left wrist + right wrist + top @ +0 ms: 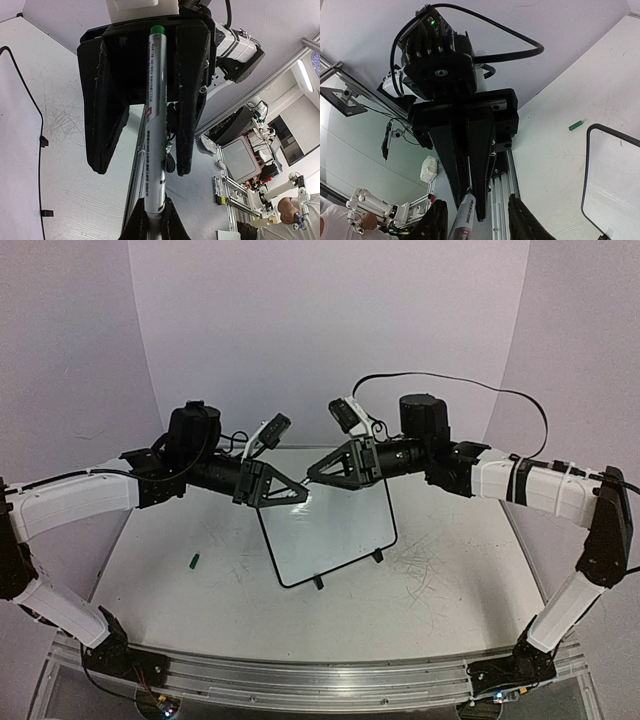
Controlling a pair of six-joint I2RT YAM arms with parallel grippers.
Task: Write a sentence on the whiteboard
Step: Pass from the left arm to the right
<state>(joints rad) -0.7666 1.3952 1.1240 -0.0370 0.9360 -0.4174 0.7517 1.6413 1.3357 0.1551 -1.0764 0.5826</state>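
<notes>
We see no writing yet on the whiteboard (330, 530), which sits mid-table (450, 560) near where both arms meet, face blank, so the whole sentence is left. Prep looks partly done: L gripper (153, 220) is clamped on the marker (155, 125), R gripper (476, 220) has fingers spread wide either side of it, not gripping, and what we take for the green cap (196, 561) lies off to the board's left. Count: 1 whiteboard, 1 marker, 1 cap, 2 grippers.

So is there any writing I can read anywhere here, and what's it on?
On the marker: a line of black print and a red logo, too blurred to read.
On the whiteboard: no writing visible.
Elsewhere: none.
</notes>
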